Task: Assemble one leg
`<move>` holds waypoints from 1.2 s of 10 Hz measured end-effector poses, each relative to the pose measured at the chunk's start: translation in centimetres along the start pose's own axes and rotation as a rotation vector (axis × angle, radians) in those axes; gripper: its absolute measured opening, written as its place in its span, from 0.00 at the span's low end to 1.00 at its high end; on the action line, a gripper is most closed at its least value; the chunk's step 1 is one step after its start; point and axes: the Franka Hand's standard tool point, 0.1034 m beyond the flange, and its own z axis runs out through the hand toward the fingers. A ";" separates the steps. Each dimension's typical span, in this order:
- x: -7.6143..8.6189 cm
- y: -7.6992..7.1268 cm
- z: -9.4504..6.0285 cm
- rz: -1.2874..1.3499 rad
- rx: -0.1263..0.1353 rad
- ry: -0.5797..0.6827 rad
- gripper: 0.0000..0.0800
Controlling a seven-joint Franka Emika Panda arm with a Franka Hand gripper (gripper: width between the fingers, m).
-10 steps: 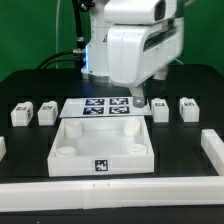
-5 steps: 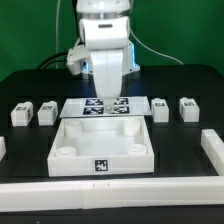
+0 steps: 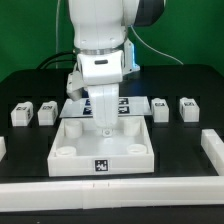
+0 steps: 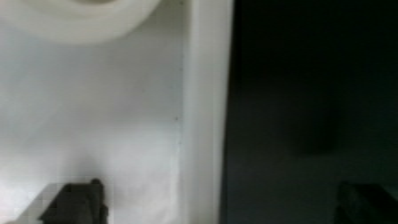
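Four white legs with tags lie on the black table, two at the exterior view's left and two at its right. My gripper points down over the far wall of the large white tray, near the middle, apart from every leg. In the wrist view the gripper is open and empty. Its dark fingertips stand wide apart, either side of the tray's wall. A round corner socket shows on the tray.
The marker board lies behind the tray, partly hidden by the arm. White rails lie along the front and at the exterior view's right and left edge. Cables hang behind the arm.
The arm has swung from the back right to the middle and come down. The gripper now hangs low over the tray's far wall. The legs and tray have not moved.
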 end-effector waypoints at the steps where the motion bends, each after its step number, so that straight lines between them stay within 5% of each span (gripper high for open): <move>1: 0.0 0.0 0.1 0.000 0.001 0.000 0.69; 3: 0.0 -0.1 0.1 0.001 0.002 0.000 0.35; 4: -0.1 -0.1 0.1 0.001 0.002 0.000 0.35; 5: -0.1 -0.1 0.1 0.002 0.002 0.000 0.13; 12: -0.1 0.3 -0.1 0.003 -0.017 -0.001 0.08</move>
